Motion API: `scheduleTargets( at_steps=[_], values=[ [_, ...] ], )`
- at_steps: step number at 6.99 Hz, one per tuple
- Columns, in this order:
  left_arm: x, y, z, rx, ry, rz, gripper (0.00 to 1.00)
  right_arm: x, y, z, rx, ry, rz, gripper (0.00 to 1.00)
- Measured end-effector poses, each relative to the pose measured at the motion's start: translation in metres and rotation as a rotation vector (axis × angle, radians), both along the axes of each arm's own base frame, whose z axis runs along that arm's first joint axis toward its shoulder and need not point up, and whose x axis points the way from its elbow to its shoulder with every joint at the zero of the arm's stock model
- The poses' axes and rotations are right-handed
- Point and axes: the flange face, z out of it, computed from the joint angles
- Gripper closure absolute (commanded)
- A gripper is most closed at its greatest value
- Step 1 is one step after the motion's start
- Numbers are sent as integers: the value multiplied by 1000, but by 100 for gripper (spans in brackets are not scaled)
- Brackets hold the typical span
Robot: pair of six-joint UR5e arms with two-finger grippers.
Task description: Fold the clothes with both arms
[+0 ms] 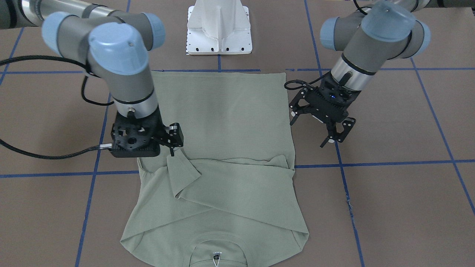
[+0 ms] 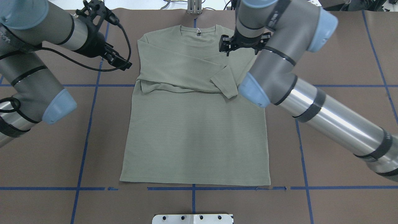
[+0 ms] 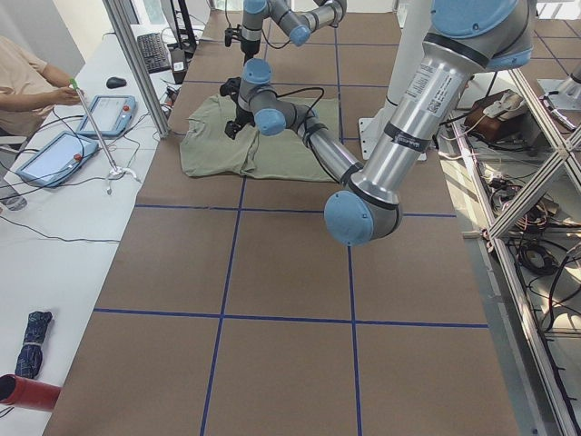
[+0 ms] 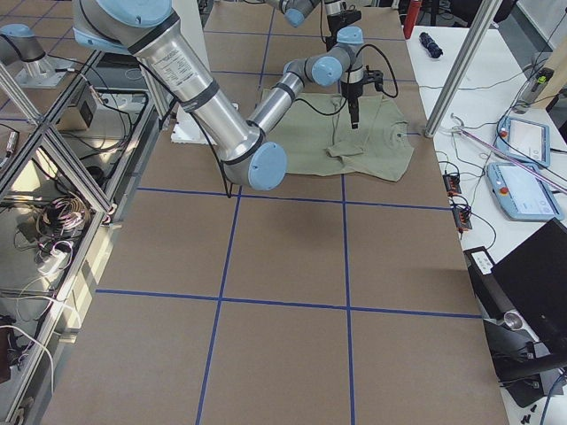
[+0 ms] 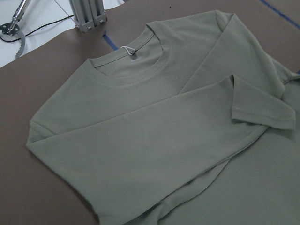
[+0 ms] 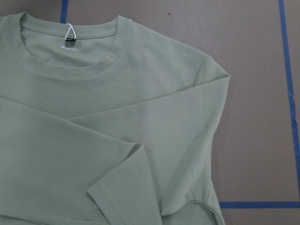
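The pale sage-green shirt [image 2: 192, 130] lies flat on the brown table, its collar [image 2: 198, 31] at the far side and its hem toward the robot base. Both sleeves are folded across the chest, and the upper sleeve's cuff [image 1: 183, 167] rests loose on the cloth. My right gripper [image 1: 172, 146] hangs well above the shirt, holds nothing, and looks open. My left gripper [image 1: 307, 134] is open and empty, hovering over bare table just off the shirt's side edge. Neither wrist view shows any fingers, only the shirt and its surroundings.
The white pedestal base [image 1: 219, 29] stands beyond the hem. Blue tape lines [image 1: 389, 163] grid the brown table. A metal post [image 2: 194, 6] rises past the collar. A person [image 3: 27, 82] sits at a side desk with tablets [image 3: 104, 113].
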Motion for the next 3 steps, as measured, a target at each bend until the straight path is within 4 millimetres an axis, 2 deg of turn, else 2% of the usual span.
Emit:
scheduleTargets(
  at_steps=[1, 2, 3],
  values=[
    [-13, 5, 15, 15, -4, 9, 0, -43, -6, 4, 32, 35, 13, 23],
    [-18, 8, 22, 17, -4, 10, 0, -79, -11, 11, 51, 57, 18, 26],
    [-19, 10, 24, 15, -3, 9, 0, -110, -13, 9, 53, 81, 28, 30]
  ],
)
